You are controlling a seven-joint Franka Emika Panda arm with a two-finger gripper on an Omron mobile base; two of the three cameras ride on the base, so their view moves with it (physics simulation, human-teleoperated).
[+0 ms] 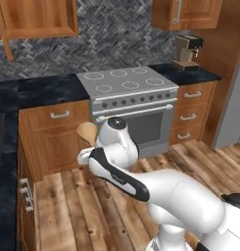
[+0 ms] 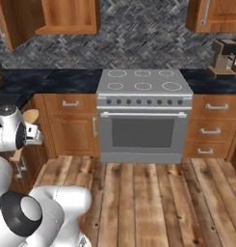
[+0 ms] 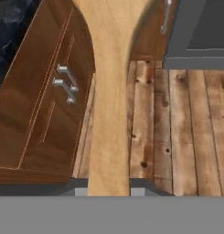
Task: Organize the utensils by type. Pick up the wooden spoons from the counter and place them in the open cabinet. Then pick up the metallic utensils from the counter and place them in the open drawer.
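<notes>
large wooden spoon [image 3: 109, 105]: light tan, smooth grain, long handle flaring to a broad round bowl [image 1: 86, 131]; clamped in the gripper [image 3: 109, 191], carried above the plank floor [image 3: 177, 128] beside the low cabinets [image 3: 35, 105].

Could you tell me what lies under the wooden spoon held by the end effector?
Under the wooden spoon the hand view shows plank floor, a low cabinet and the oven's corner. The strip directly beneath it is covered.

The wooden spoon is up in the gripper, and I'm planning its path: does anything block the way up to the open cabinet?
Nothing visible does. The wooden spoon hangs over bare floor, and the open cabinet lies above the counter.
</notes>
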